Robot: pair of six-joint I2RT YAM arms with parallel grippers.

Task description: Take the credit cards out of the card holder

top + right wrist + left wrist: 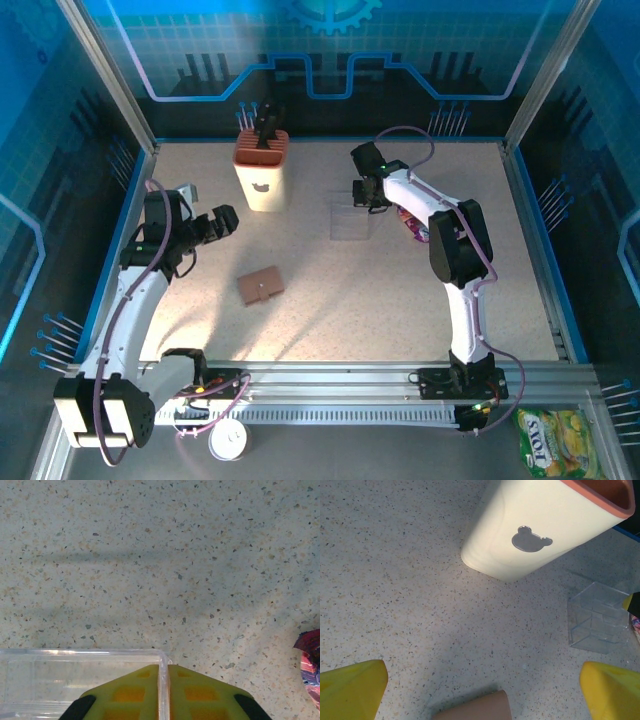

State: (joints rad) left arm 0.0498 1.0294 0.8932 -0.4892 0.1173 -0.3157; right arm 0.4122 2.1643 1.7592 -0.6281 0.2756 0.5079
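Note:
The card holder (261, 286) is a brown wallet lying folded shut on the table left of centre. Its top edge shows at the bottom of the left wrist view (475, 709). The credit cards are hidden. My left gripper (225, 220) hangs up and left of the card holder and is open, its yellow fingers (350, 690) wide apart with nothing between them. My right gripper (362, 195) is at the far side of the table. In the right wrist view its jaws (163, 680) are shut on the thin corner wall of the clear plastic tray (75, 680).
A cream container with an orange rim (261, 170) stands at the back, close ahead of the left gripper (540, 525). The clear tray (350, 222) sits mid-table, with a purple snack packet (412, 225) to its right. A yellow packet (548, 435) lies off the table.

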